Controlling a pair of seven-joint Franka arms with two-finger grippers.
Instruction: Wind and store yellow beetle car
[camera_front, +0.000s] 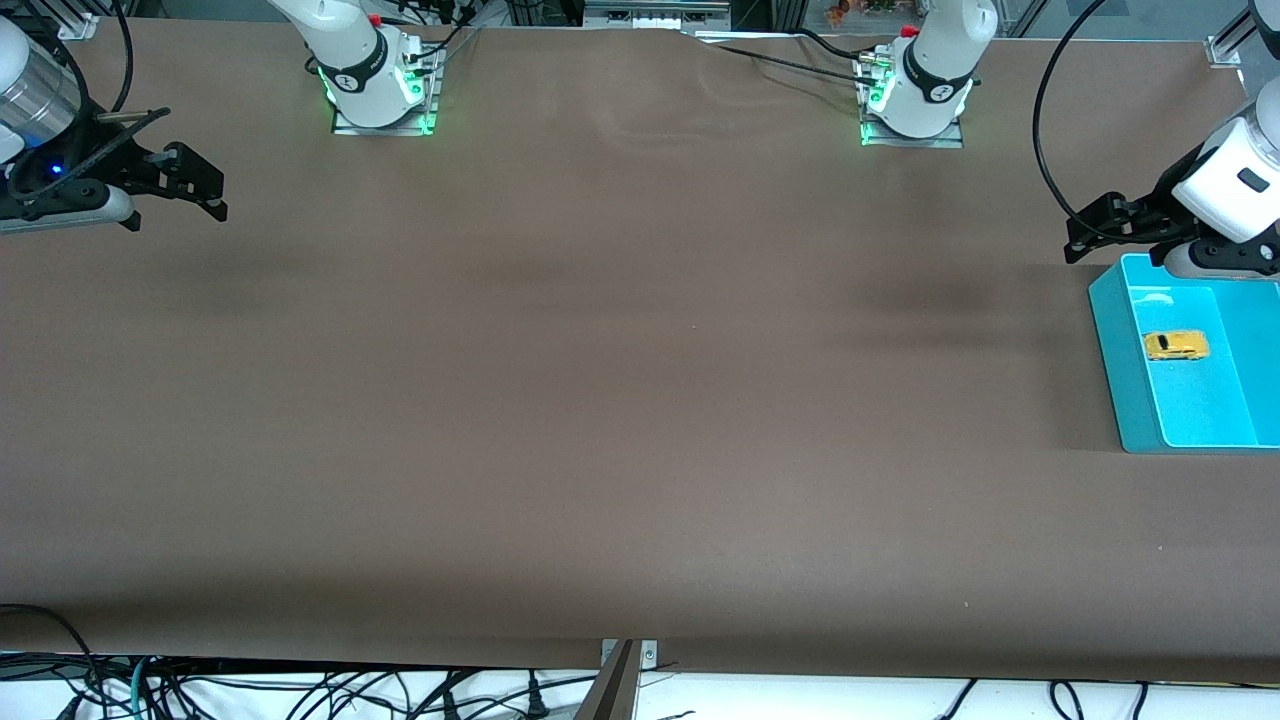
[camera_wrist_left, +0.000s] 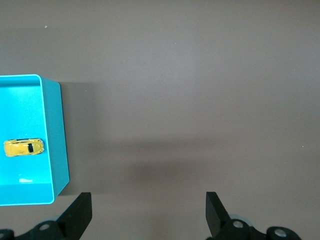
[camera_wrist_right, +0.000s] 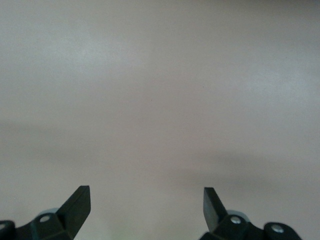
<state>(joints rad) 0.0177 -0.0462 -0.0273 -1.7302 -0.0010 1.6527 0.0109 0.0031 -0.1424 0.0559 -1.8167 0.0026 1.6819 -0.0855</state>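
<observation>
The yellow beetle car (camera_front: 1175, 345) lay inside a turquoise bin (camera_front: 1112, 350) at the left arm's end of the brown table (camera_front: 620, 400), at about three o'clock in the front view. It rested on the bin's floor, lengthwise toward the bin's long walls and touching none of them; the left wrist view showed it the same way (camera_wrist_left: 23, 147), alone in the bin (camera_wrist_left: 56, 140).

The left gripper (camera_front: 1072, 245) hung in the air over the table, just beside the bin's corner that lies farthest from the front camera, at roughly two o'clock in the front view. Its jaws stood released and wide apart, holding nothing; in its own wrist view (camera_wrist_left: 149, 212) only bare table showed between them.

The right gripper (camera_front: 222, 200) waited over the right arm's end of the table, at about ten o'clock in the front view, well apart from the bin and the car. Its jaws were likewise released and empty, with plain table between them in its wrist view (camera_wrist_right: 147, 207).
</observation>
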